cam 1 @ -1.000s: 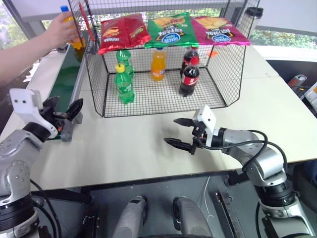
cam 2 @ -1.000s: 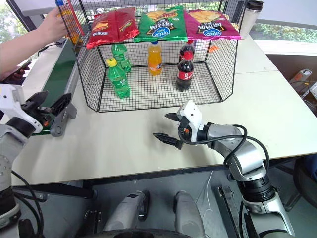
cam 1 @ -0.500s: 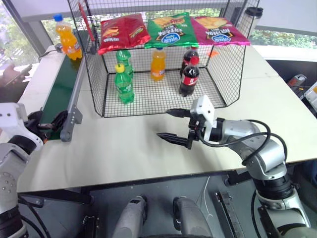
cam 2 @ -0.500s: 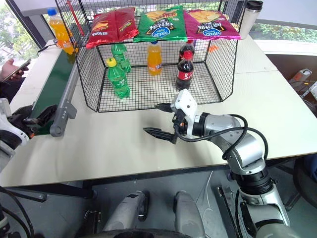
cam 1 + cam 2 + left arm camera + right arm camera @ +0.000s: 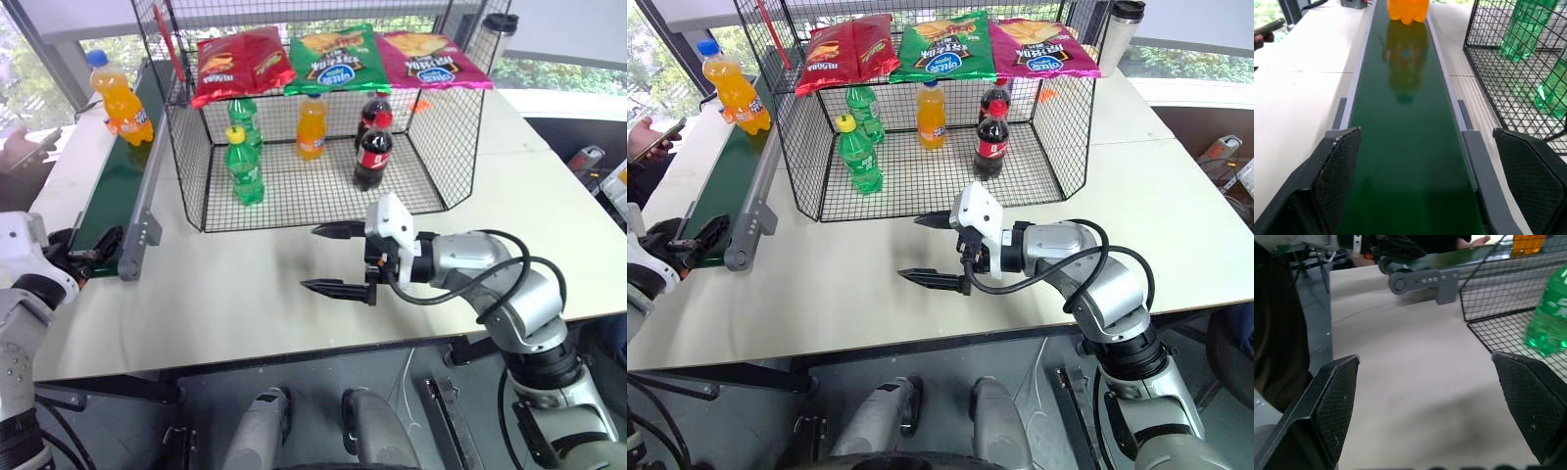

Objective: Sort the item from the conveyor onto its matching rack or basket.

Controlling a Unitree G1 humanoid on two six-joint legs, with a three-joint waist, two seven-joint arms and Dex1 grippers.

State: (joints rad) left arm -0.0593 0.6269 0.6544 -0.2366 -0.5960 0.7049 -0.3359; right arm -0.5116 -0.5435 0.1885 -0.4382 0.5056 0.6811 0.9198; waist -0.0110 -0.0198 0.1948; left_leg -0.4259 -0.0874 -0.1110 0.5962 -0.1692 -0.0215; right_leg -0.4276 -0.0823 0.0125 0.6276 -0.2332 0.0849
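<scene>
Orange soda bottle [image 5: 119, 92] stands upright on the far stretch of the conveyor [image 5: 116, 186], just outside the wire cage [image 5: 186, 147]. My left end effector [image 5: 95, 248] waits spread wide at the belt's near end; my right end effector [image 5: 333, 258], also spread, hovers empty over the worktop [image 5: 255, 294].

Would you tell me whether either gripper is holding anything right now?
Nothing is held: the left gripper and the right gripper are both open and empty.

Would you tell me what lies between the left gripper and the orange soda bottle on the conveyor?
Only bare green belt of the conveyor: the left wrist view shows nothing between the open left gripper and the orange soda bottle.
</scene>
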